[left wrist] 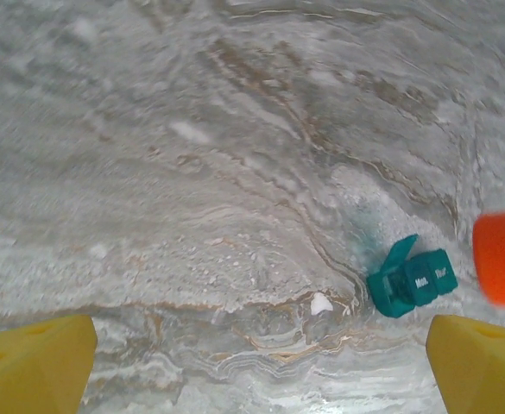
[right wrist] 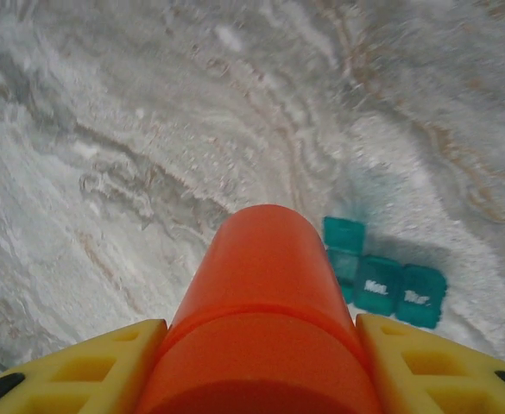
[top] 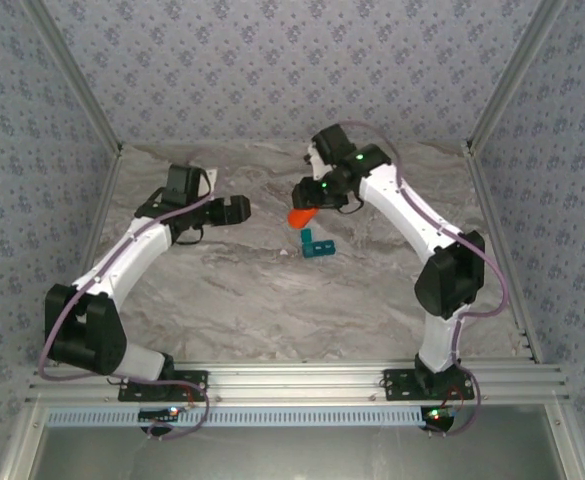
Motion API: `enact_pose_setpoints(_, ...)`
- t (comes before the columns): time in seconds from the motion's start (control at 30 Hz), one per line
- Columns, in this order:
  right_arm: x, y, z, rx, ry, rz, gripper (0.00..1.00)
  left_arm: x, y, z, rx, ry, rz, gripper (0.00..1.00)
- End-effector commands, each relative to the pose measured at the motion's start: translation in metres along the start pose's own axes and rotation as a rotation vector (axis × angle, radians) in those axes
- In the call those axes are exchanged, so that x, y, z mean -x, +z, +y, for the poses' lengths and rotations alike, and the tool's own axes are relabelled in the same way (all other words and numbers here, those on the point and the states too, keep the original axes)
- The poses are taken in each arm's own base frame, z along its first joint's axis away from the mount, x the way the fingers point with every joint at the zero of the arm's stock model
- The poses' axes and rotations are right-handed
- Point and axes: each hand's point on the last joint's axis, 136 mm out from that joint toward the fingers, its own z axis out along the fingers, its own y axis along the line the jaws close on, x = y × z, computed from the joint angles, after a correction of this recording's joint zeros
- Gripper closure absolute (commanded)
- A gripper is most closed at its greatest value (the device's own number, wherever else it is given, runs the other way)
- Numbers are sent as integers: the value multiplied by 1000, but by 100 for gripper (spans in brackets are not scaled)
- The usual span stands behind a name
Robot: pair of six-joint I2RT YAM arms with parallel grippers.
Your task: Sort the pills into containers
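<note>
Right wrist shows the right claw (right wrist: 256,379) clamped on an orange bottle (right wrist: 265,285) near the teal box (right wrist: 381,285); left claw (left wrist: 256,371) gapes empty over the tabletop (left wrist: 192,172).

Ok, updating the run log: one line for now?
right gripper: holds orange bottle | left gripper: open | teal pill box: one lid open

teal plastic box (right wrist: 381,289), marbled matt table (left wrist: 192,172)

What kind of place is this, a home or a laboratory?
Probably a robot test cell: left arm and right arm bolted to an aluminium rail, a marble-look table, patterned walls enclosing it.
</note>
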Motion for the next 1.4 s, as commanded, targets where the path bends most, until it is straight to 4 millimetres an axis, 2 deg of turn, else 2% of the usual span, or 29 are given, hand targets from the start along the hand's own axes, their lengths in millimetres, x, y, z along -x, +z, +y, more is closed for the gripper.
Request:
enact_pose_setpoints(0.0, 15, -12, -1, 92, 5, 1, 66, 12, 8, -11, -36, 208, -57, 2)
enact_pose_setpoints(0.13, 29, -19, -3, 131, 11, -14, 66, 12, 14, -31, -129, 393, -183, 2)
enact_pose_setpoints(0.23, 34, -24, 1, 153, -6, -10, 66, 9, 11, -56, -239, 563, -315, 2)
enact_pose_setpoints(0.4, 34, -31, 8, 184, -19, 9, 66, -7, 21, -82, -315, 735, -332, 2)
enact_pose_setpoints(0.8, 18, -38, 32, 292, -5, 45, 66, -13, 18, -133, -470, 793, -413, 3)
enact_pose_setpoints(1.2, 11, -45, 66, 422, 26, 56, 65, -4, 13, -148, -542, 762, -450, 8)
enact_pose_setpoints(1.37, 9, -51, 71, 452, 40, 51, 65, 0, 12, -150, -550, 748, -465, 12)
